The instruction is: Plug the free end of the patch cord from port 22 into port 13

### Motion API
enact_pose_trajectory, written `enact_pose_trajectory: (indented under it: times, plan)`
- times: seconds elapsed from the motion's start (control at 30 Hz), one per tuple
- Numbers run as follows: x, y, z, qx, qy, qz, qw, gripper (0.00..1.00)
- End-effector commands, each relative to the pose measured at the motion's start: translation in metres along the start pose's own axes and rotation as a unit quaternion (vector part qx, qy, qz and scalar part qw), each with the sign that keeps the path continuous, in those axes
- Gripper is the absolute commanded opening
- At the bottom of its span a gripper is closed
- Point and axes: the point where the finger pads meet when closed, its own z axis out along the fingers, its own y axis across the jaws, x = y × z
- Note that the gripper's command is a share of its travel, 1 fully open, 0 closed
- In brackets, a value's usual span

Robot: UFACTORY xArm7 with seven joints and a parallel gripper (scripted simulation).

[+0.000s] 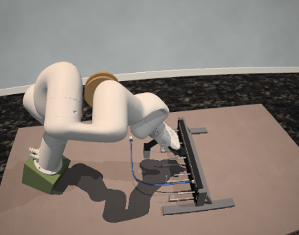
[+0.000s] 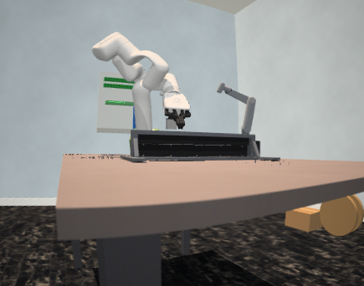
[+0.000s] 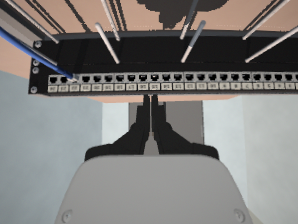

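Cord: blue cord (image 1: 134,168) lies on the tabletop (image 1: 260,151), one end plugged into the rack (image 1: 191,151), free end (image 1: 130,138) well behind it near the arm.
Hand: hand (image 1: 171,148) pinched fully shut, holding nothing, hovering at the rack's top edge.
Gap: free end sits apart from the hand.

Pincer (image 2: 181,124) shut, empty, pointing down. Rack (image 2: 192,135) directly below it, top edge just under fingertips, resting on surface (image 2: 166,188). White arm (image 2: 142,84) up-left of pincer.
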Motion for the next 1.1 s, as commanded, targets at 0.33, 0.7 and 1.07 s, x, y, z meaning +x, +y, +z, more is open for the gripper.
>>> enact_pose_trajectory:
  times: [0.33, 0.7, 1.07]
  plan:
    - [-0.001, 0.000, 0.000, 0.000, -0.001, 0.000, 1.000, 0.00]
    - [-0.001, 0.000, 0.000, 0.000, -0.001, 0.000, 1.000, 0.00]
    - [-0.001, 0.000, -0.042, 0.000, -0.001, 0.000, 1.000, 0.00]
